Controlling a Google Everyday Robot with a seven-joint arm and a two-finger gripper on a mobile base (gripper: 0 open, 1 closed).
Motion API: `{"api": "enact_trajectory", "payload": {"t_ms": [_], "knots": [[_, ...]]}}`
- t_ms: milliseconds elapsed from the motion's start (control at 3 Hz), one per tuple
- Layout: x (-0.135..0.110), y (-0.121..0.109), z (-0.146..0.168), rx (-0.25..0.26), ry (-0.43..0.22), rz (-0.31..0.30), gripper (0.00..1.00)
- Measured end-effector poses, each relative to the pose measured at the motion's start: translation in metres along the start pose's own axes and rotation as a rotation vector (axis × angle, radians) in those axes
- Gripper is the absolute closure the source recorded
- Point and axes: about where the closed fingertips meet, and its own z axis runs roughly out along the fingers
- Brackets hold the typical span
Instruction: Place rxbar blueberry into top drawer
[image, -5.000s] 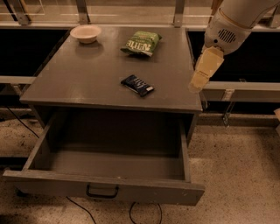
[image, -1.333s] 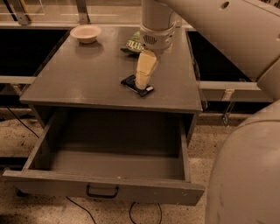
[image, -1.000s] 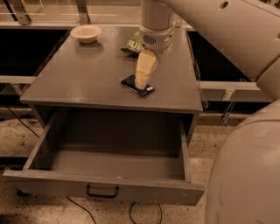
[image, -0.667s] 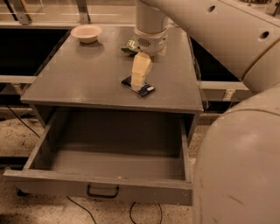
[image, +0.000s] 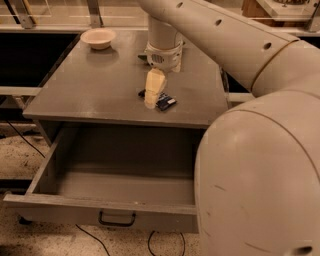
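The rxbar blueberry (image: 165, 102), a small dark blue bar, lies flat on the grey cabinet top (image: 100, 85) near its front edge. My gripper (image: 151, 98) hangs straight down from the large cream arm and sits right over the bar's left end, hiding that part of it. The top drawer (image: 105, 212) is pulled wide open below the cabinet top, with its dark handle (image: 117, 219) facing me and nothing inside.
A cream bowl (image: 98, 38) stands at the back left of the cabinet top. A green bag is almost wholly hidden behind the arm (image: 165, 40). The arm's big elbow (image: 260, 165) fills the right side. Cables lie on the speckled floor (image: 90, 237).
The gripper came from the right side of the cabinet to over the bar, then shifted slightly left and down onto its left end. The bar lies where it was.
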Motion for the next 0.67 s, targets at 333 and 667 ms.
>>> {"api": "enact_trajectory", "payload": {"t_ms": [333,667], "knots": [[0.0,0.01,0.0084,-0.021,-0.001,-0.022,0.0],[-0.0002,0.01,0.0088,-0.021,-0.001,-0.022,0.0]]}}
